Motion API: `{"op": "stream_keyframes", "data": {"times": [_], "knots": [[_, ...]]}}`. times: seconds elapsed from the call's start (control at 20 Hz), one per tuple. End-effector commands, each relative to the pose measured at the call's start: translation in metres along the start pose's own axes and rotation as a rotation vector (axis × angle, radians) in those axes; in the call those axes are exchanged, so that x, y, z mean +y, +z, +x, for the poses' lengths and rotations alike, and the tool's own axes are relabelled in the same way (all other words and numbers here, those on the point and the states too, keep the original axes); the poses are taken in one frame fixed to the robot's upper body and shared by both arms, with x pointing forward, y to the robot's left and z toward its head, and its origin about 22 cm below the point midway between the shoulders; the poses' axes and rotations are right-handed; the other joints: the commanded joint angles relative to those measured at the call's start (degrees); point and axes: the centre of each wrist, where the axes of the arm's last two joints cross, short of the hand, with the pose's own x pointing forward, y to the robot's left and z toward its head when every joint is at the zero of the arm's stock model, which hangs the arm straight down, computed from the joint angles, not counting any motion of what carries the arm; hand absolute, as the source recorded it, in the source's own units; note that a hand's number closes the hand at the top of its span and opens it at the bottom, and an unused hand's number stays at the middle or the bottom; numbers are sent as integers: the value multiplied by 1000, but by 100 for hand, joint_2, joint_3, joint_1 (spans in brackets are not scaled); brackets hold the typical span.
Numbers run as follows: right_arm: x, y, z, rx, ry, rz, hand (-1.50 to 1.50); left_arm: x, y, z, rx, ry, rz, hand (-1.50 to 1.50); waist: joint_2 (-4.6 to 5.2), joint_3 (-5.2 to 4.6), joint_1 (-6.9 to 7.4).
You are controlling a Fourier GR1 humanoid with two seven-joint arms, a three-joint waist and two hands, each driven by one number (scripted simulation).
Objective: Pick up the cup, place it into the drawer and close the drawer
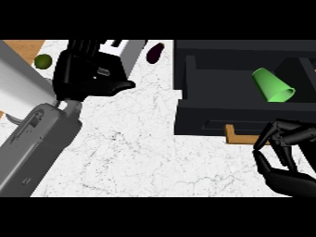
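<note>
Right robot hand hangs at the bench's near right corner, just in front of the drawer, fingers curled and thumb bent, holding nothing. Left robot hand rests over the bench's far left part, fingers up and relaxed, empty. On the white marbled bench the black drawer stands open at the right edge. Inside it the green cup lies on its side.
</note>
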Motion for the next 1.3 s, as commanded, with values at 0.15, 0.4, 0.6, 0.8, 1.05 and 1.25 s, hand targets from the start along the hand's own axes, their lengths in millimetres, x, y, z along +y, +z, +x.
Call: {"op": "stream_keyframes", "data": {"times": [0.15,0.4,0.6,0.8,1.05,1.25], "knots": [[7,-17,-18,18,268,134,150,49,39,13,-5,20,15,-150,34,2,7],[34,-13,-40,41,486,206,150,75,75,5,22,19,17,-150,31,2,-15],[37,-40,-73,68,545,209,150,117,84,23,8,0,19,-150,53,2,-22],[55,-66,-103,101,579,235,-150,114,86,13,9,27,42,-150,62,3,-79],[68,-75,-128,146,634,283,-150,143,123,-4,11,41,30,-150,59,0,-93],[56,-89,-138,188,629,299,-150,166,107,19,4,24,43,-150,51,0,-136]]}}
